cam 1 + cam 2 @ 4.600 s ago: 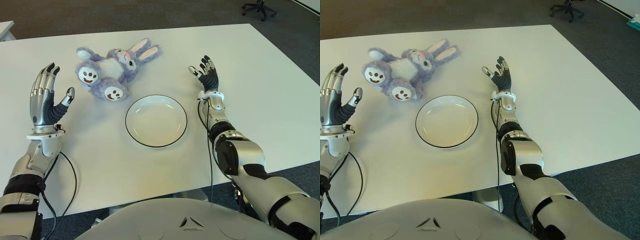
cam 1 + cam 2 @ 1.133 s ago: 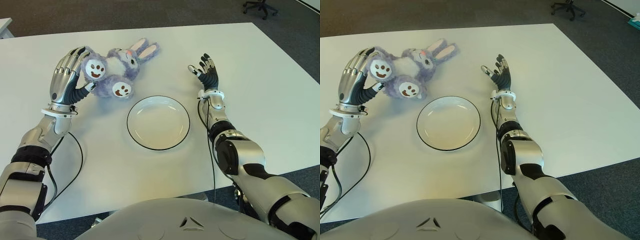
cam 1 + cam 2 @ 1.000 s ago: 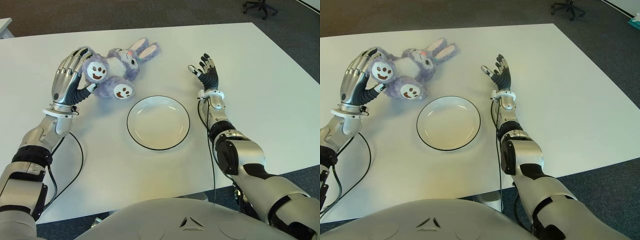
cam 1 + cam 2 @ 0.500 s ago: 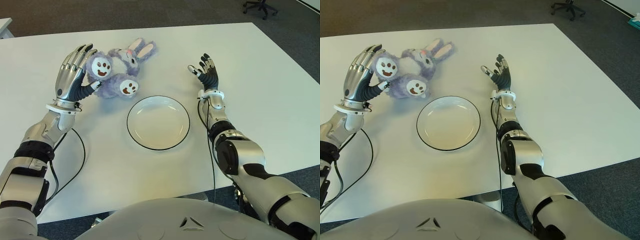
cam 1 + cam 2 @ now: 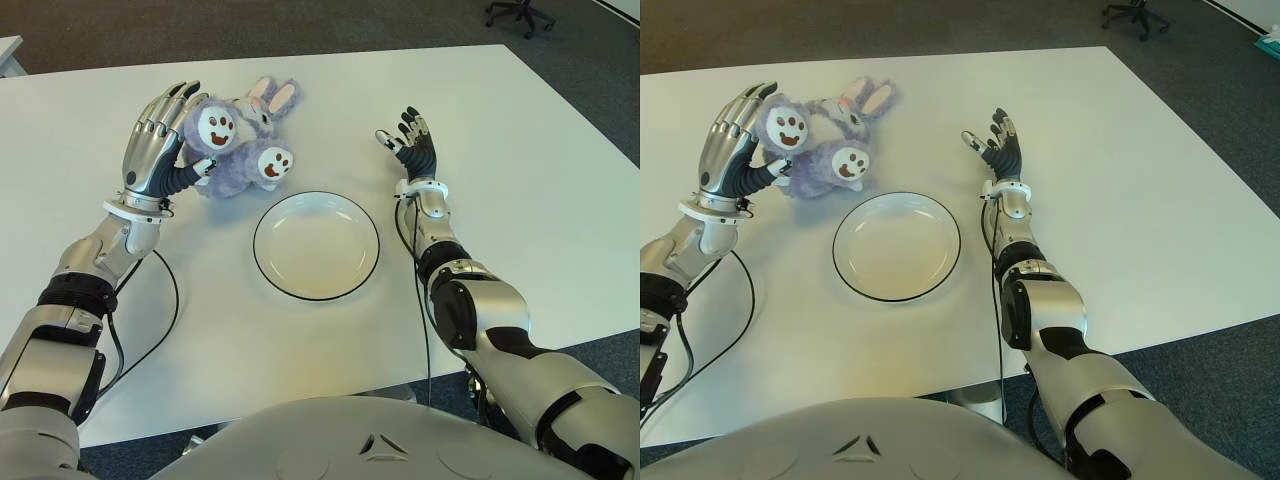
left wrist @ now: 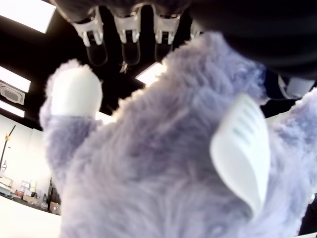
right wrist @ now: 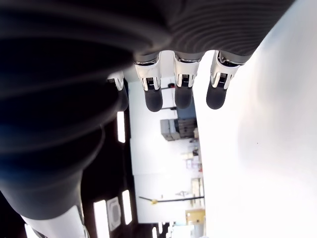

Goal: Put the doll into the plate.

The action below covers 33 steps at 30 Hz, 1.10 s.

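White table [image 5: 560, 200] fills most of the left eye view, with dark carpet beyond its far edge and an office chair [image 5: 520, 15] at the far right corner of the room. On the table, near the middle, sits a white plate [image 5: 316, 244] with a thin dark rim, and nothing lies in it. Just beyond the plate, toward the robot's left, is the doll [image 5: 238, 140], a fuzzy purple rabbit with its two white foot soles turned up toward the camera and its pink-lined ears pointing away. The left hand [image 5: 165, 140] is against the doll's left side, its fingers [image 5: 168, 108] reaching up behind one raised foot and the thumb pressing into the fur below, but the hand does not grip the doll, which is still outside the plate. The right hand [image 5: 412, 140] shows to the right of the plate, well apart from it, palm facing left with fingers spread and holding nothing. From the right eye view the layout is the same. Seen from the left wrist view, purple fur fills nearly everything, with a white sewn tag on it and fingertips [image 6: 126, 37] curving over its edge. Over in the right wrist view, straight fingers [image 7: 183, 84] hang free with nothing between them.
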Each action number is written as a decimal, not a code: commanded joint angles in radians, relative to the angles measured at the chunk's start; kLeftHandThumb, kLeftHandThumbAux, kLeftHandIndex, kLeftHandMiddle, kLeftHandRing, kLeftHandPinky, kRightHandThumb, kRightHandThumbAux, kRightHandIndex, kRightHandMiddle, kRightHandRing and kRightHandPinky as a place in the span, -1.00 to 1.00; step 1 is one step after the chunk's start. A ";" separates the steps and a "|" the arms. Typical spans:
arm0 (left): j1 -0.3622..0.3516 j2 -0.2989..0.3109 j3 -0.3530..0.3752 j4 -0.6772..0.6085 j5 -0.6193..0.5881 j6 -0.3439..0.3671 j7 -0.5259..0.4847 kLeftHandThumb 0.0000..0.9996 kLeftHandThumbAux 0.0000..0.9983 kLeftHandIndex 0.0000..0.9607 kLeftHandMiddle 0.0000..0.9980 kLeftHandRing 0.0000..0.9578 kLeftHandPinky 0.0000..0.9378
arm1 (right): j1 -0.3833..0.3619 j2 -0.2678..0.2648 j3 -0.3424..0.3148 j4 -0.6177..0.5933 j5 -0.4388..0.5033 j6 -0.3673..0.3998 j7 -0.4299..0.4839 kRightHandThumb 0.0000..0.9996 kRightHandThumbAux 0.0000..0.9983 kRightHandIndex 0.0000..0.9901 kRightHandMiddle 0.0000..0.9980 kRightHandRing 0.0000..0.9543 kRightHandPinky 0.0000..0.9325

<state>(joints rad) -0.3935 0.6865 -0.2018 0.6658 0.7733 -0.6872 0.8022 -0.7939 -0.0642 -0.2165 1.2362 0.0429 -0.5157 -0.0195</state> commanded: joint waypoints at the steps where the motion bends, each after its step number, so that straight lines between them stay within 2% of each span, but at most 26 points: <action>1: -0.013 -0.008 -0.019 -0.017 0.038 0.008 0.022 -0.10 -0.68 -1.00 -1.00 -1.00 -1.00 | 0.090 0.014 -0.002 0.059 -0.002 0.051 -0.003 -0.74 0.59 -0.89 -0.93 -0.93 -0.85; 17: -0.028 -0.019 -0.026 -0.056 0.020 0.038 -0.062 -0.14 -0.69 -1.00 -1.00 -1.00 -1.00 | 0.088 0.014 0.001 0.060 -0.004 0.056 -0.002 -0.75 0.59 -0.88 -0.93 -0.93 -0.85; 33: -0.057 -0.046 -0.027 -0.056 0.003 0.007 -0.106 -0.22 -0.71 -1.00 -1.00 -1.00 -1.00 | 0.085 0.015 0.000 0.061 -0.004 0.060 -0.005 -0.73 0.59 -0.88 -0.92 -0.92 -0.84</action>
<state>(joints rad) -0.4275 0.6527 -0.2181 0.5977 0.7842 -0.6717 0.7146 -0.7953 -0.0642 -0.2159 1.2368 0.0426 -0.5152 -0.0198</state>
